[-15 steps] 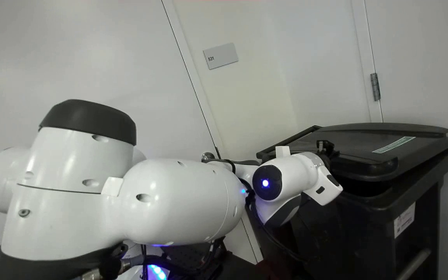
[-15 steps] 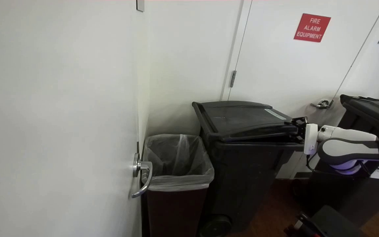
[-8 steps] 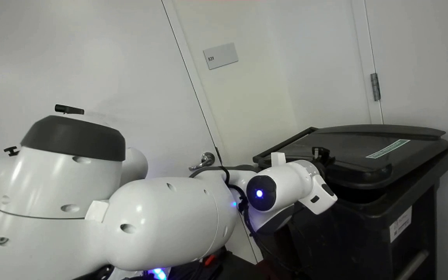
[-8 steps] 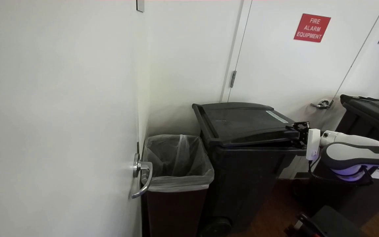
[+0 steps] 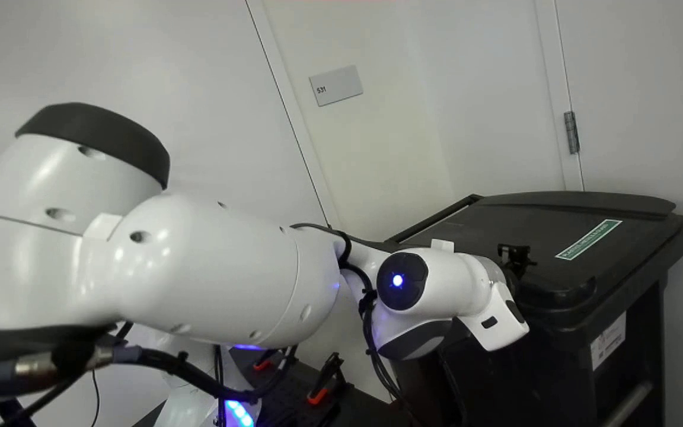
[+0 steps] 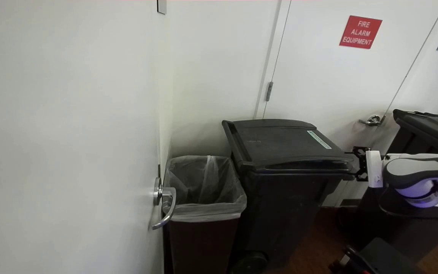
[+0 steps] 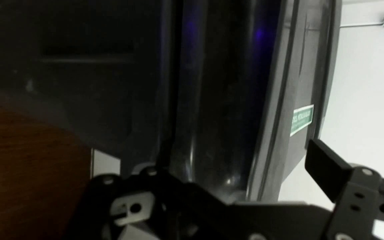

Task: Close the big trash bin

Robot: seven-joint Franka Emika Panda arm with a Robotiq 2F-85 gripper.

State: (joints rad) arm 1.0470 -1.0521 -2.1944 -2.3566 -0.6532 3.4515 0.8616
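The big trash bin (image 6: pixel 280 213) is a boxy dark plastic bin, standing upright in both exterior views. Its lid (image 6: pixel 280 142) lies down on the rim with no gap that I can see at the front, and its green-white label (image 5: pixel 589 239) faces up. My gripper (image 6: pixel 349 163) is at the lid's front edge, pointing at it from the handle side. In the wrist view the gripper (image 7: pixel 240 155) stands wide open, one finger above the lid's level and one below the rim, gripping nothing. Whether a finger touches the bin I cannot tell.
A slim bin with a clear liner (image 6: pixel 205 209) stands right beside the big one. Behind my forearm is another dark bin (image 6: pixel 390 224). A door handle (image 6: pixel 167 207) juts out in an exterior view. Cables (image 5: pixel 371 344) hang from the arm.
The lid's raised front edge has sunk onto the rim. My gripper, earlier at that edge, has opened, lowered and backed slightly away from the bin. The elbow has shifted.
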